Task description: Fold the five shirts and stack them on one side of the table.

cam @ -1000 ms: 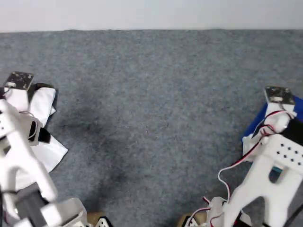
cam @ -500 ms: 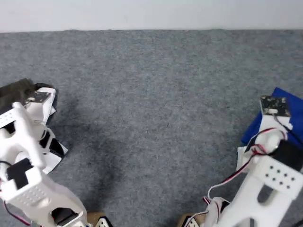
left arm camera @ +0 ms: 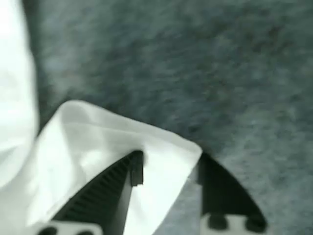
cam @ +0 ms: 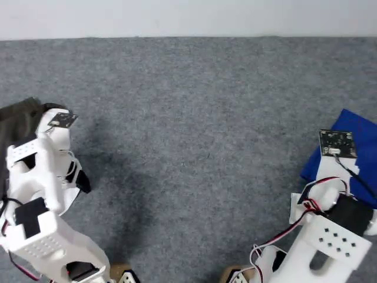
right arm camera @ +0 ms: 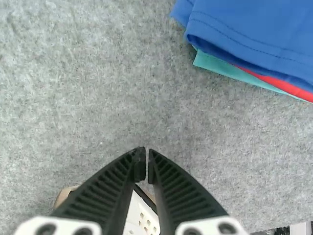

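A white shirt [left arm camera: 98, 142] lies crumpled on the grey table at the far left, partly under my left arm [cam: 41, 171]. My left gripper [left arm camera: 168, 169] is open, and the shirt's edge lies between its two fingers. A dark olive shirt [cam: 17, 115] sits behind it at the left edge. At the right edge is a folded stack with a blue shirt [cam: 353, 138] on top, which in the right wrist view is the blue shirt [right arm camera: 254, 29] over a teal layer [right arm camera: 220, 66] and a red layer [right arm camera: 288, 87]. My right gripper [right arm camera: 146, 164] is shut on nothing, above bare table near the stack.
The grey felt-like table top [cam: 194, 130] stretches wide between the two arms. A pale wall [cam: 188, 17] runs along the far edge. The right arm [cam: 330, 218] stands at the near right corner, with red and white cables beside it.
My left arm swung right and nearer, uncovering the dark olive shirt. My right arm drew back toward the near edge, so more of the blue shirt shows.
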{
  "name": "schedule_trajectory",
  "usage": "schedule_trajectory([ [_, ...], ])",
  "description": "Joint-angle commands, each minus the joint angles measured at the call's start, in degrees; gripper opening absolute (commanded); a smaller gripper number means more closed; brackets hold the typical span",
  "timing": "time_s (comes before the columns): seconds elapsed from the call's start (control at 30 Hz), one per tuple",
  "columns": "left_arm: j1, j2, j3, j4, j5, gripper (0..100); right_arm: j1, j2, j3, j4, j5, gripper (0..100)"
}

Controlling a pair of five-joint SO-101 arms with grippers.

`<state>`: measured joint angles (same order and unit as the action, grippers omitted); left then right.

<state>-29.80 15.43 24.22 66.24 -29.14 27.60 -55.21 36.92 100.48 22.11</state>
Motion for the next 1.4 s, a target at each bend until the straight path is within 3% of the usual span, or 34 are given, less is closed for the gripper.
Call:
schedule_trajectory([
  [0.0, 2.73, 0.09, -0.57, -5.54, 1.14, 1, -0.75, -1.19, -0.26, 2.15, -0.18, 0.9],
  [0.2, 4.84, -4.48, -5.49, 2.99, 1.93, 1, -0.75, -1.19, -0.26, 2.15, -0.18, 0.9],
  [0.5, 11.78, -28.31, -11.65, 11.60, 8.44, 1, -0.75, -1.19, -0.26, 2.15, -0.18, 0.9],
  [0.7, 25.93, -39.38, -15.87, 11.34, 9.23, 1, -0.75, -1.27, -0.26, 2.15, -0.18, 0.9],
  [1.0, 49.41, -40.70, -30.81, 11.78, 10.81, 2, -0.75, -1.27, -0.26, 2.24, -0.18, 0.9],
  [1.23, 61.36, -40.70, -53.41, 22.51, 13.54, 2, -0.75, -1.27, -0.26, 2.15, -0.18, 0.9],
  [1.37, 64.26, -40.70, -64.40, 30.42, 13.36, 2, -0.75, -1.27, -0.26, 2.15, -0.18, 0.9],
])
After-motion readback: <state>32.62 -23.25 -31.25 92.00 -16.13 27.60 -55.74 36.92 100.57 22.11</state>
